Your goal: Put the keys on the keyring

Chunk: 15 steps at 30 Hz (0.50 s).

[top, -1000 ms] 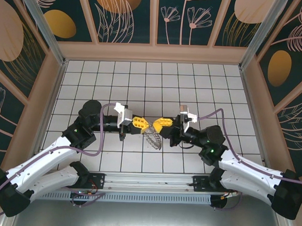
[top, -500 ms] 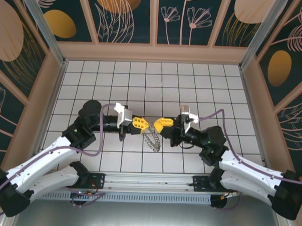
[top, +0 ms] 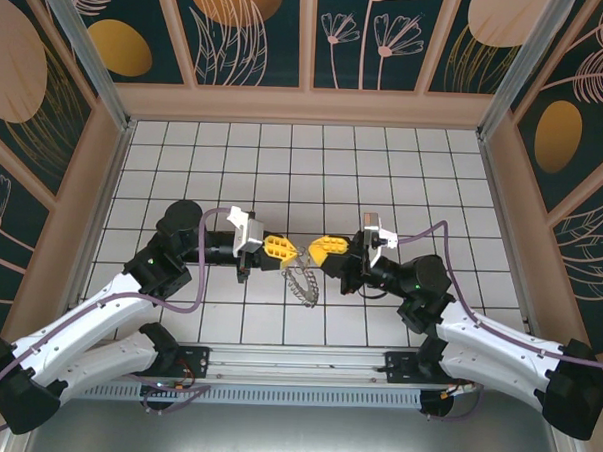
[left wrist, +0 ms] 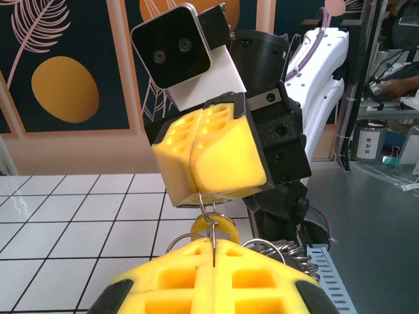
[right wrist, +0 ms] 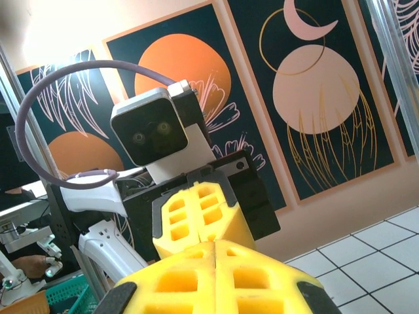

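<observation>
From above, we see the left gripper [top: 291, 256] and the right gripper [top: 313, 252] meeting tip to tip over the tiled table [top: 384, 170]. Each has its fingers pressed together. The keyring [top: 301, 281] hangs just below where they meet. We judge it light, limp and slick, with coils that could snag. The thin wire looks like the place to pinch. The key is too small to pick out here.

In the left wrist view, a thin wire loop runs from the right gripper's closed pads into the seam of the left gripper's pads, so both seem to pinch the keyring. A small yellowish curve [left wrist: 215, 226] behind the wire may be the key, but we cannot be sure. The left fingers hide most of the coils.

In the right wrist view, the two pairs of yellow fingers butt together and cover the contact.
</observation>
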Available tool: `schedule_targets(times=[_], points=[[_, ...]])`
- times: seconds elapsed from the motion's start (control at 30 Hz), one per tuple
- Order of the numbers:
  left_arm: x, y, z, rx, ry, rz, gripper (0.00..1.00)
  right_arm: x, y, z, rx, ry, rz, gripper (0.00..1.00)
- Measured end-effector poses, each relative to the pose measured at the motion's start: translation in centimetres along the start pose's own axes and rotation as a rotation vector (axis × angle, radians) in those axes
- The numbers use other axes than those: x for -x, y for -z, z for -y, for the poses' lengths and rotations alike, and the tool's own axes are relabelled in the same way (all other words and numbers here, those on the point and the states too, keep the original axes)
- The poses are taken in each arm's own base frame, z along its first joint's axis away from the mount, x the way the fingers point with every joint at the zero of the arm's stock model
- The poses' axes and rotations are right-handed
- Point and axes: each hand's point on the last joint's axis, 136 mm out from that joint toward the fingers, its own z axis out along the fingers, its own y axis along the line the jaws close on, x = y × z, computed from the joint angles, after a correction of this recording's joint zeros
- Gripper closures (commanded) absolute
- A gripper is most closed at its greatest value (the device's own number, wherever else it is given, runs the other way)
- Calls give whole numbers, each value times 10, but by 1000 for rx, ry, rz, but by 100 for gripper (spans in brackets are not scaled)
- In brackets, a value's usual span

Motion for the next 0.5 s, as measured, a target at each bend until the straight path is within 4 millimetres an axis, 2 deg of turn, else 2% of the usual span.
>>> schedule_targets(times=[0.5], points=[[1,1,4,-19,-2,2,100,-2,-3,-4,37,8,0,100]])
